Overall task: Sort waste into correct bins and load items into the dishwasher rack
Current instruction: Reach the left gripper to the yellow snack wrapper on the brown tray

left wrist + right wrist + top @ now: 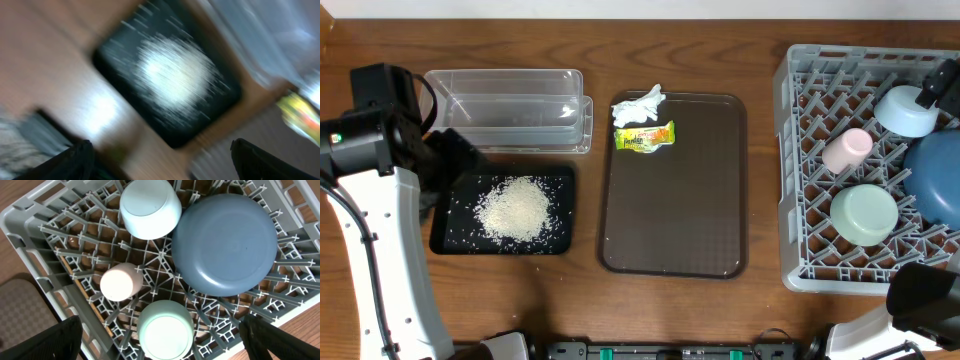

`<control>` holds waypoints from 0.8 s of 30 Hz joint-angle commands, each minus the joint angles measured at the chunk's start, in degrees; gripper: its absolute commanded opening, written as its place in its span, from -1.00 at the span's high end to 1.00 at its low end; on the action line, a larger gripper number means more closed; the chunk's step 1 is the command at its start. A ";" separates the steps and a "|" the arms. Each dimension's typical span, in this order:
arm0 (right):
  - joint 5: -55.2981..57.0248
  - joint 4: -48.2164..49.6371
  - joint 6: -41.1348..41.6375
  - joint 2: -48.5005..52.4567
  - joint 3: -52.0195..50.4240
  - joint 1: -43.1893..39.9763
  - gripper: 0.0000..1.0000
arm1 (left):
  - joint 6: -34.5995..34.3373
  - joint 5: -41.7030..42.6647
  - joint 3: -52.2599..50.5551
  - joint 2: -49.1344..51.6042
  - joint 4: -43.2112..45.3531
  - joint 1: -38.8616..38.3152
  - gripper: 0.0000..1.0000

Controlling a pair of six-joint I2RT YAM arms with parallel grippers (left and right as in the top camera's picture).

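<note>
Brown plastic serving tray (672,190) sits mid-tabletop (770,50), so I'll place everything off that. On its far left corner lie a crumpled white tissue (640,105) and, right against it on the near side, a small yellow-green printed snack wrapper (645,137).

Left of the brown tray, level with its far end, is a clear plastic rectangular tub (510,105). Just beside the tub, level with the brown tray's middle, is a shallow black rectangular tray (450,240) with a heap of loose white rice grains (517,208) in it.

Right of the brown tray stands the big grey plastic lattice rack (800,180). A small pink cup (847,148) and a pale mint-green bowl (865,213) sit in the side nearer the brown tray. A small light blue bowl (907,110) and a large dark blue bowl (935,175) sit further off.

The left arm overlaps the tub's and black tray's outer ends. Its wrist view is badly smeared, but the left tool (160,165) shows fingers spread wide, holding nothing, with the rice below it. The right tool (160,345) hangs over the rack, also spread and holding nothing, mint bowl under it. Tissue and wrapper lie well apart from both tools.
</note>
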 commanded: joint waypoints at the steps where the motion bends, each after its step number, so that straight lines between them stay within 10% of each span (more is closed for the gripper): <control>1: 0.66 -0.04 0.92 0.33 0.04 -0.28 -0.98 | -0.26 23.65 0.17 -0.39 -0.90 0.13 -0.80; 8: 0.63 -0.04 0.92 0.33 0.04 -0.28 -0.98 | 6.62 40.35 0.17 -0.42 6.82 -9.70 -0.80; 18: 0.63 -0.04 0.92 0.33 0.04 -0.28 -0.98 | 6.45 -8.31 0.17 1.62 24.61 -40.33 -0.71; 24: 0.63 -0.04 0.92 0.33 0.04 -0.28 -0.98 | 16.96 -14.16 0.17 7.58 33.22 -48.48 -0.71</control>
